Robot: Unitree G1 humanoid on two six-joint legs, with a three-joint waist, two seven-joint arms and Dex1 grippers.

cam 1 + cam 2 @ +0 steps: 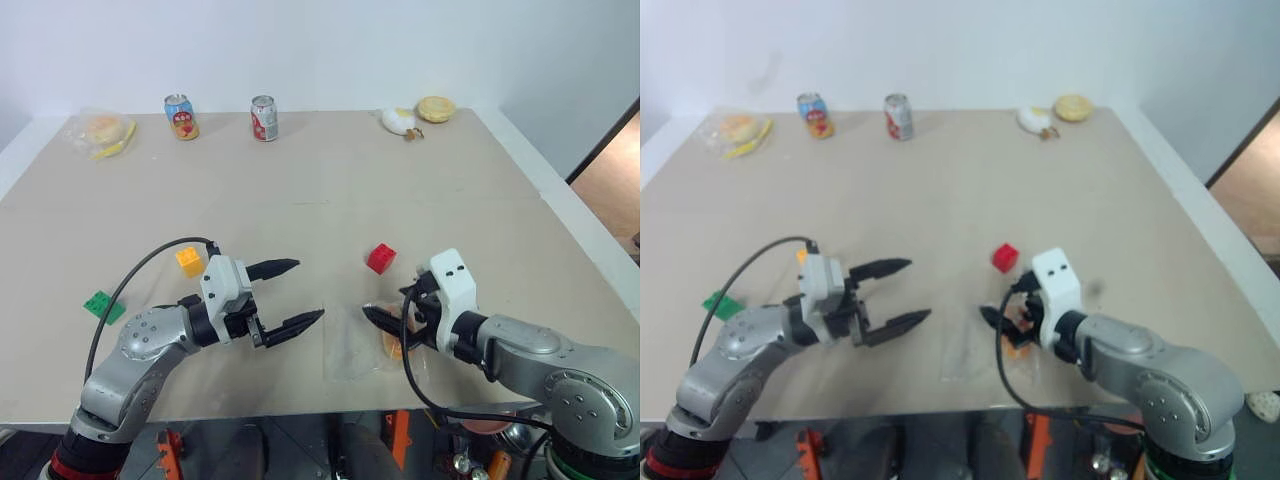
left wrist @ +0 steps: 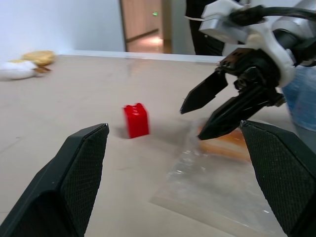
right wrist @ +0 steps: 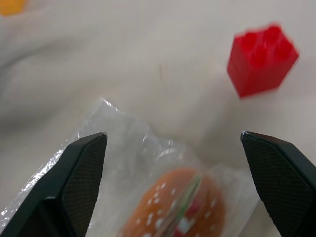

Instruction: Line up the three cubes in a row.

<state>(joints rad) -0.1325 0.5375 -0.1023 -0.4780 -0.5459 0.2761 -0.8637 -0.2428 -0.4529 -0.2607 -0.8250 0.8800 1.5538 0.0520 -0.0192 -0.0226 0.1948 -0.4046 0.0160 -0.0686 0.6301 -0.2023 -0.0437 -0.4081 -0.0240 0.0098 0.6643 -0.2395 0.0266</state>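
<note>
The red cube (image 1: 380, 258) sits mid-table, just beyond my right gripper (image 1: 388, 318); it also shows in the right wrist view as the red cube (image 3: 261, 59). The yellow cube (image 1: 189, 261) lies behind my left gripper (image 1: 310, 289), and the green cube (image 1: 103, 306) lies flat near the table's left front. Both grippers are open and hold nothing. The left one points right toward the red cube (image 2: 136, 120). The right one hovers over a wrapped bun (image 3: 177, 207), pointing down and to the left.
The wrapped bun (image 1: 392, 345) lies in clear plastic near the front edge. Two drink cans (image 1: 181, 116) (image 1: 264, 118) stand at the back. A bagged bun (image 1: 100, 130) is at the back left, another bun (image 1: 436, 108) and a white item (image 1: 398, 121) at the back right.
</note>
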